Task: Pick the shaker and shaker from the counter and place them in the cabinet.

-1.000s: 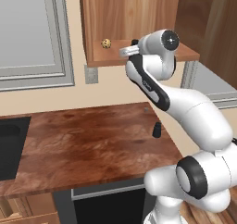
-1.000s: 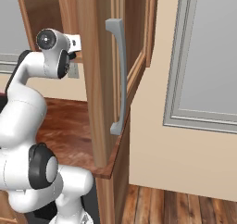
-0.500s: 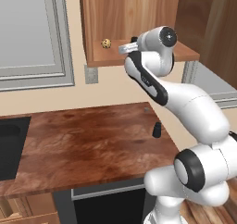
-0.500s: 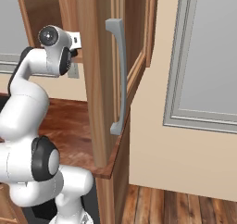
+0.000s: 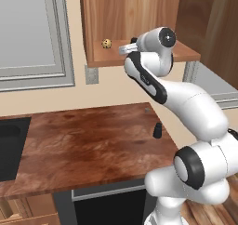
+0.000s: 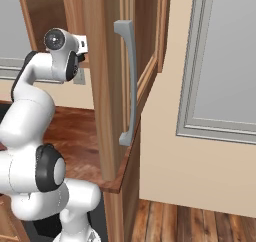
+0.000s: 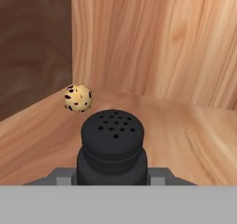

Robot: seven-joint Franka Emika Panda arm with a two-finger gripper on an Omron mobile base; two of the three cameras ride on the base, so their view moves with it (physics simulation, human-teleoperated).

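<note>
The claw [image 5: 131, 44] is raised to shelf height at the open front of the cabinet [image 5: 139, 19], with the arm [image 5: 186, 98] reaching up from the base. In the hand view the claw [image 7: 112, 179] sits behind a black shaker [image 7: 112, 146], whose perforated rounded top faces the camera. The shaker is between the fingers [image 7: 62, 176], which show as grey blocks close against its two sides. Whether they grip it cannot be told, and whether the shaker's base rests on the shelf is hidden.

Position relative to the claw:
- Wooden shelf [image 7: 194, 140]: directly ahead of and beneath the claw, spreading to both sides.
- Speckled ball [image 7: 77, 98]: on the shelf, beyond the shaker and slightly to the left as the hand view shows it, near the inner corner of the cabinet. It also appears in the left base view [image 5: 107, 43], just beside the claw.
- Second shaker [image 5: 158, 130]: well below the claw, upright on the brown counter [image 5: 83, 145] near its right edge, untouched.
- Cabinet door [image 6: 107, 81]: open, with a grey handle [image 6: 127, 81], just right of the claw in the right base view
</note>
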